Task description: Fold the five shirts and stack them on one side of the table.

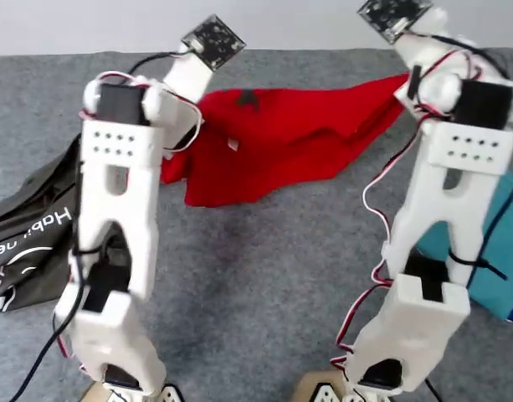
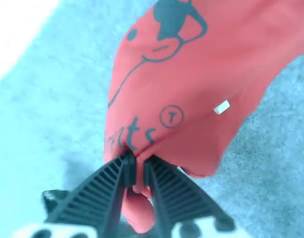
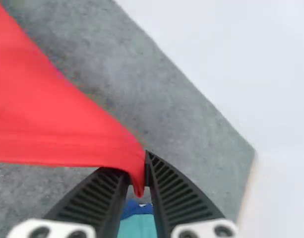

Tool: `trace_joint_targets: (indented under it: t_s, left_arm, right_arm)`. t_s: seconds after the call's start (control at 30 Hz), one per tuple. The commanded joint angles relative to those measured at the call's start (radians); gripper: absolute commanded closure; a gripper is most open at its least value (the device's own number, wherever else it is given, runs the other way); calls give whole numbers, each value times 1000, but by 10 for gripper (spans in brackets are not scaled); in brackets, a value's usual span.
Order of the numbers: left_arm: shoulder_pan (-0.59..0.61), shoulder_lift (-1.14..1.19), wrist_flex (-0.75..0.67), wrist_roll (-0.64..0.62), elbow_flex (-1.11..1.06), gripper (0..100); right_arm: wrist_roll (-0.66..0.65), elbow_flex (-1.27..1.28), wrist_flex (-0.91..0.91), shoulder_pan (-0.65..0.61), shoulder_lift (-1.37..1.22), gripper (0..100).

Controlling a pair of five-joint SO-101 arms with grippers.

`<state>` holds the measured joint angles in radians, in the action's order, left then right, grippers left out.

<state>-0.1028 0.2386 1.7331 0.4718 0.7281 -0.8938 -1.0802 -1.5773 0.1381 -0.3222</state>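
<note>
— Where is the red shirt?
— On the far part of your table, spanning between both arms.
— And your grippers?
— Your left gripper is clamped on its printed edge, and your right gripper pinches a corner. A dark shirt lies on the left, a teal shirt on the right.

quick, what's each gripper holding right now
Left gripper: closed on the red shirt.
Right gripper: closed on the same red shirt.

White lettering on dark shirt, dark lettering and circled letter on red shirt
</note>
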Motion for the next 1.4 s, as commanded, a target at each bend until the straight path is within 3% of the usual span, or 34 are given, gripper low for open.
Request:
trace_joint_targets:
  t_s: [0.0, 0.27, 0.4, 0.67, 1.0, 1.23, 1.37]
  left_arm:
    - [6, -176, 23, -11, -2, 994]
    - [6, -473, 25, -6, -56, 992]
    - [6, -609, 25, 61, -268, 987]
    - [5, -701, 14, 71, -651, 832]
    - [-5, -700, -190, 71, -935, 827]
    - [-157, -686, -373, 31, -1152, 828]
    - [-184, -539, -516, 0, -1176, 829]
  right_arm:
    - [8, -12, 19, 24, 117, 988]
    - [-25, -8, 18, 30, 331, 988]
    - [-81, -5, 4, 10, 331, 988]
    - [-81, -6, -82, -48, 110, 988]
    - [-81, -11, -76, -119, -47, 988]
    - [-80, -11, -84, -127, -99, 988]
    - [-80, -11, -84, -125, -101, 988]
